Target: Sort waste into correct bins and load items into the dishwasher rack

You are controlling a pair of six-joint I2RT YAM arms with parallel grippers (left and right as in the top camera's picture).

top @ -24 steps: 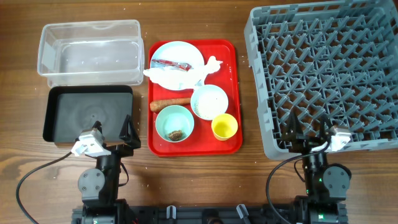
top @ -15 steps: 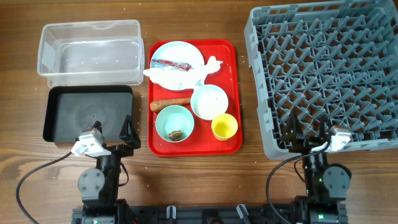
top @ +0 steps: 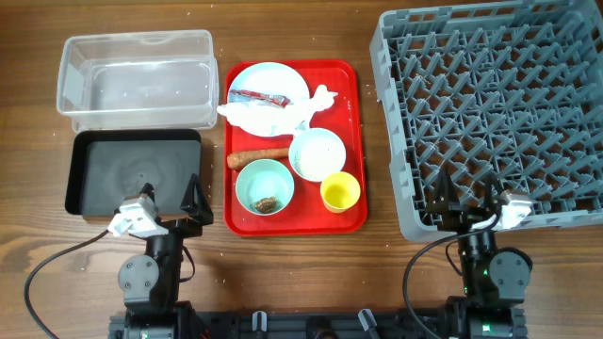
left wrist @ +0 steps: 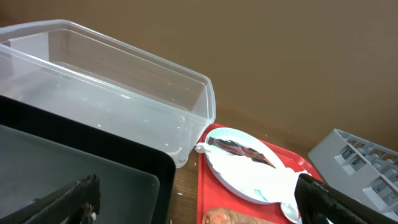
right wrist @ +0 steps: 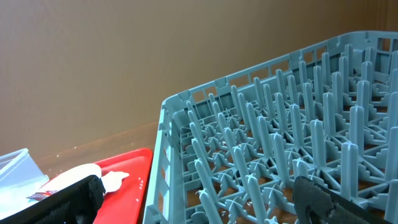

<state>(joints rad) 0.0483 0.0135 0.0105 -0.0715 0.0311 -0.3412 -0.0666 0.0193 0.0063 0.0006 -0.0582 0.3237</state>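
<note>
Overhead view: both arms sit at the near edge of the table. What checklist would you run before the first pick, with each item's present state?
1. The left gripper and right gripper are open, holding nothing: ok.
2. The clear tub and black tray hold nothing: ok.
3. The dishwasher rack is free of dishes: ok.
4. The red wrapper lies exposed on top of the plate: ok.
5. The carrot is clear of the mint bowl beside it: cannot tell.
6. The mint bowl is ready for racking: not ok, a brown scrap sits in it.
</note>
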